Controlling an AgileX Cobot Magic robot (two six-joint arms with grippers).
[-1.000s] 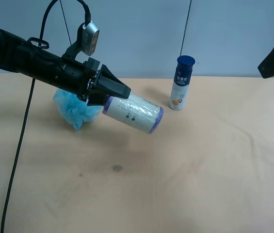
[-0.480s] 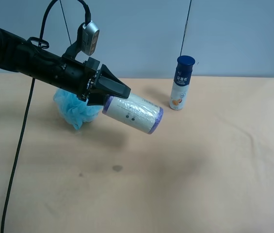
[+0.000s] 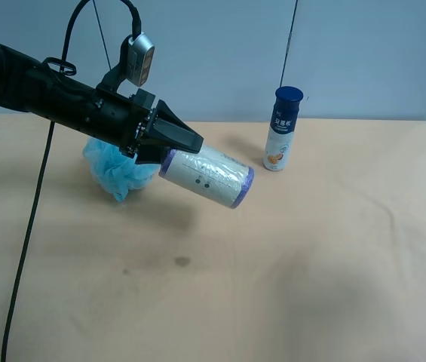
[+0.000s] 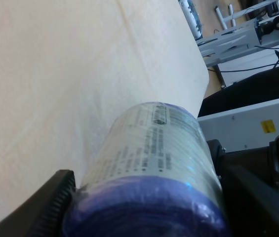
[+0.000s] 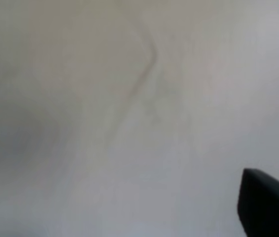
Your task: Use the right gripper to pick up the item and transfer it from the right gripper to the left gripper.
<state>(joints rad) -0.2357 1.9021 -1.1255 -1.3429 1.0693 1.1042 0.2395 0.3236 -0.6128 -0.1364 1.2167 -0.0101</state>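
The item (image 3: 206, 176), a cream-white canister with purple foil ends, hangs tilted in the air above the table. My left gripper (image 3: 176, 151), on the black arm with the grey camera at the exterior high view's left, is shut on one end of it. In the left wrist view the item (image 4: 154, 148) fills the space between the black fingers (image 4: 55, 207). My right gripper (image 5: 129, 212) is out of the exterior high view. Its own wrist view shows only blurred pale surface, with its fingertips (image 5: 267, 202) far apart and nothing between them.
A fluffy light-blue bath pouf (image 3: 114, 172) lies on the tan table (image 3: 311, 264) under the left arm. A slim navy-capped bottle (image 3: 282, 128) stands upright at the back. A black cable (image 3: 28, 241) trails down from the left arm.
The right arm, seen at the upper right edge one second ago, has left the exterior high view. The left gripper and the item have not moved.
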